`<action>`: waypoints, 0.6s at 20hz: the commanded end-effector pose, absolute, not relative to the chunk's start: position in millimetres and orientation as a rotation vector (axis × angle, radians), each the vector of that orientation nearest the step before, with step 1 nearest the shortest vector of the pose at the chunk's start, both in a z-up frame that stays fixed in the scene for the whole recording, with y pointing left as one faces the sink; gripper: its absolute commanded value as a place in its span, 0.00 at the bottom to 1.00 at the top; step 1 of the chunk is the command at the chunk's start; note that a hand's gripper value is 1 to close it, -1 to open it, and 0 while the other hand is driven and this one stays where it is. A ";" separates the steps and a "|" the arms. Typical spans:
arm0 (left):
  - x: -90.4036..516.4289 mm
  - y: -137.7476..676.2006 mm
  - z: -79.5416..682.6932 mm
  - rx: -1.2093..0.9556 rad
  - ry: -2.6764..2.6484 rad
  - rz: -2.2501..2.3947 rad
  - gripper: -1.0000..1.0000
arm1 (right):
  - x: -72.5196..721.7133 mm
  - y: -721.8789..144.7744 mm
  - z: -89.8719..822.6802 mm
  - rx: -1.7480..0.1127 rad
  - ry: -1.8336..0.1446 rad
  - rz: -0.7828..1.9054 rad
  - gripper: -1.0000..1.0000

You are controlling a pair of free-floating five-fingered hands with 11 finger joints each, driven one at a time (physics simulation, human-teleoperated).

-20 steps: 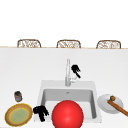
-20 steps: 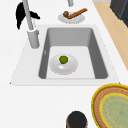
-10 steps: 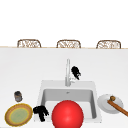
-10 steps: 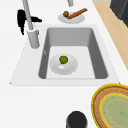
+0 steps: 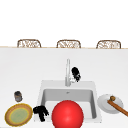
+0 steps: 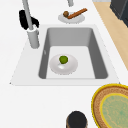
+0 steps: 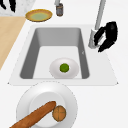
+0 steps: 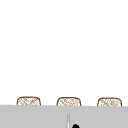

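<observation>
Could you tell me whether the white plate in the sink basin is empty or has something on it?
Not empty. The white plate lies flat on the bottom of the sink, with one small green round thing on its middle; both side views show it.

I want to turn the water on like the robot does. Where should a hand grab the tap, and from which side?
Probably at the faucet's low base, where a short stub juts sideways, coming from the back counter side behind the sink. The tall spout is thin and smooth. The right hand is already there, fingers curled towards that base.
</observation>
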State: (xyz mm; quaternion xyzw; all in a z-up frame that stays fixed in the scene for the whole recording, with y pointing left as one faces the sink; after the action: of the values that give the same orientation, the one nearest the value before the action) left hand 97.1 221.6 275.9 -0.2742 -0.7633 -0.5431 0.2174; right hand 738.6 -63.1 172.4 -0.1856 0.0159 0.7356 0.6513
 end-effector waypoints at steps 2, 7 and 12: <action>97.1 221.6 275.9 -0.759 -2.114 -1.504 0.50 | 743.9 -65.7 182.0 -0.416 0.042 1.702 1.00; 97.1 221.6 275.9 -0.759 -2.114 -1.504 0.50 | 733.2 -55.2 191.9 -0.525 0.078 1.696 1.00; 97.1 221.6 275.9 -0.759 -2.114 -1.504 0.50 | 723.0 -25.1 191.4 -0.755 0.210 1.659 1.00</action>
State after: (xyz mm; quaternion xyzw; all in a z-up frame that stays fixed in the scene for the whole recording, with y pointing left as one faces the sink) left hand 97.1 221.6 275.9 -0.2742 -0.7633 -0.5431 0.2174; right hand 722.9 -42.4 168.9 -0.3239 0.0843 0.7129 0.6162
